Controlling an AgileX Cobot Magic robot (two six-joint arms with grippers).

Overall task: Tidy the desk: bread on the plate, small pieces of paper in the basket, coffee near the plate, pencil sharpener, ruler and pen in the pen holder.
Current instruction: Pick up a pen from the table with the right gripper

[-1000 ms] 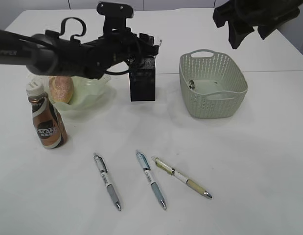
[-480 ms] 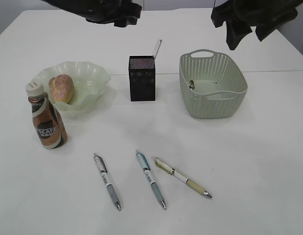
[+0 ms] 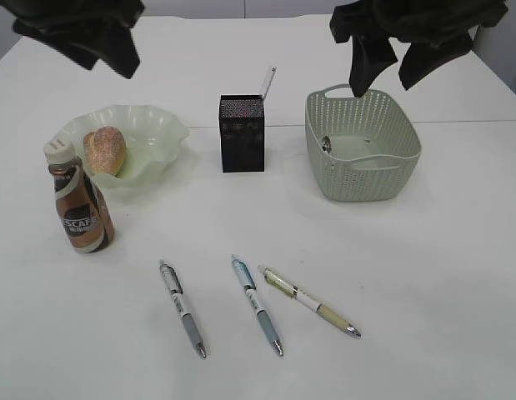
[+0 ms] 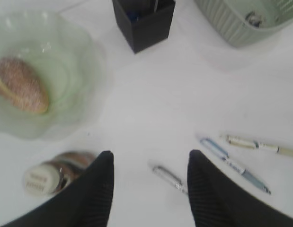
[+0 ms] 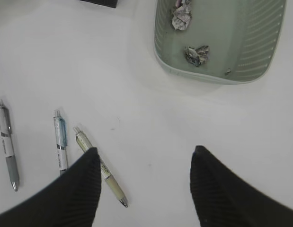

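Note:
Bread [image 3: 105, 150] lies on the green plate [image 3: 153, 125], with the coffee bottle [image 3: 81, 204] in front of it. The black pen holder [image 3: 242, 133] holds a ruler [image 3: 268, 82]. Three pens [image 3: 182, 308] [image 3: 258, 305] [image 3: 309, 302] lie on the table near the front. The basket [image 3: 362, 146] holds crumpled paper [image 5: 197, 54]. My left gripper [image 3: 107, 50] is high at the back left, open and empty; its wrist view [image 4: 151, 158] looks down on all three pens. My right gripper [image 3: 383, 71] hangs open and empty above the basket's back rim, and its wrist view [image 5: 145, 156] shows the beige pen [image 5: 96, 163].
The white table [image 3: 424, 275] has bare surface at the right and front left. A seam runs across the table behind the holder. No pencil sharpener shows in any view.
My left arm has lifted away from the pen holder and swung up to the back left. My right gripper has shifted slightly left.

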